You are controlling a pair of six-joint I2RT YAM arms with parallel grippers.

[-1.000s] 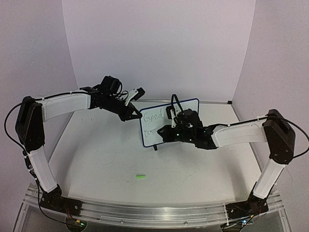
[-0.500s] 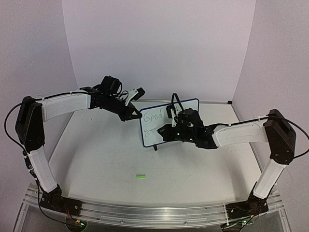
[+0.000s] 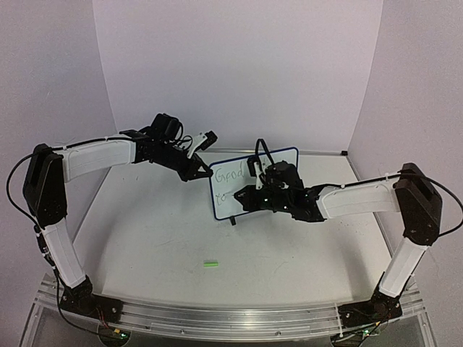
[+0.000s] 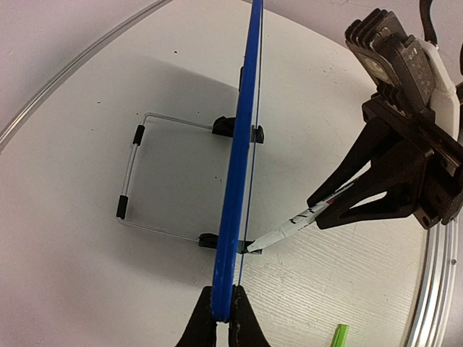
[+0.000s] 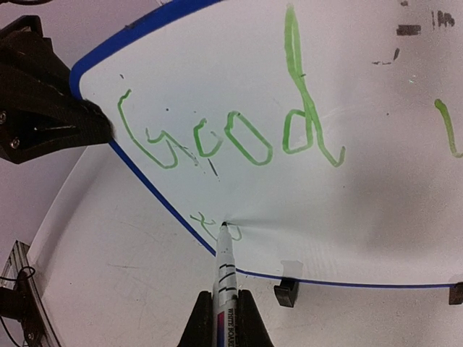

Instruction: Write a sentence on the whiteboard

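Looking down from the top camera, I see the whiteboard (image 3: 242,163) standing upright near the far middle of the table (image 3: 145,238), with an arm on each side of it. My left gripper (image 3: 203,173) is closed on the board's left edge. The left wrist view shows the board edge-on, the two fingertips (image 4: 206,329) pinching the blue rim at the bottom of the picture and a wire stand (image 4: 134,173) folded out behind the board. My right gripper (image 3: 246,195) is in front of the board's face, its jaws clamped on a marker (image 5: 224,278) whose tip touches the white surface low on the left, just above the bottom rim. The sentence (image 5: 239,137) is only partly there: "Good" in green on the upper line, one more green stroke at the right edge of the right wrist view, and a small green scrawl (image 5: 206,225) – it looks like "to" – beside the pen tip. Two black feet show under the bottom rim. A green cap (image 3: 210,264) lies alone on the table nearer the arm bases, well apart from the board.
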